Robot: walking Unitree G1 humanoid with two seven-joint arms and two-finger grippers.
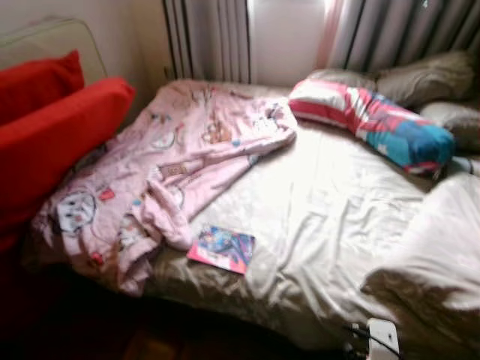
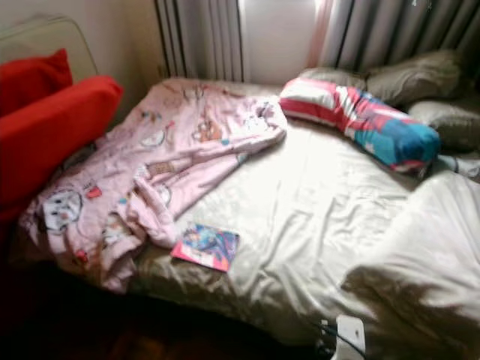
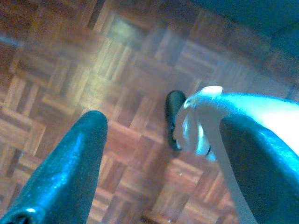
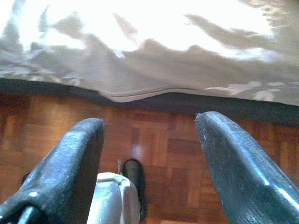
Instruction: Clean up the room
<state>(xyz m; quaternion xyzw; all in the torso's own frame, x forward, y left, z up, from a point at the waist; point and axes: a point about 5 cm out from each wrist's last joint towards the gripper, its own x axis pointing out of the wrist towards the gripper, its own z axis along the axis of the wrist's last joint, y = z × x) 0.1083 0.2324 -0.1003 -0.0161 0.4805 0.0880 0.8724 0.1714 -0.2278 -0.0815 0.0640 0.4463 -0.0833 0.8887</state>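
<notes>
A bed (image 1: 330, 195) with a rumpled beige sheet lies before me. A crumpled pink patterned blanket (image 1: 172, 161) sprawls over its left half. A small colourful book (image 1: 223, 249) rests near the bed's front edge, just right of the blanket. A red, white and blue pillow (image 1: 371, 120) lies at the head end. My left gripper (image 3: 161, 163) hangs open over the parquet floor. My right gripper (image 4: 149, 163) hangs open too, above the floor beside the bed's edge (image 4: 140, 95).
Red cushions (image 1: 52, 127) sit at the left of the bed. Grey pillows (image 1: 424, 79) and curtains (image 1: 217, 37) line the far side by a bright window. A white device with black cables (image 1: 379, 337) shows at the lower right. Dark wooden floor (image 1: 150, 337) runs below.
</notes>
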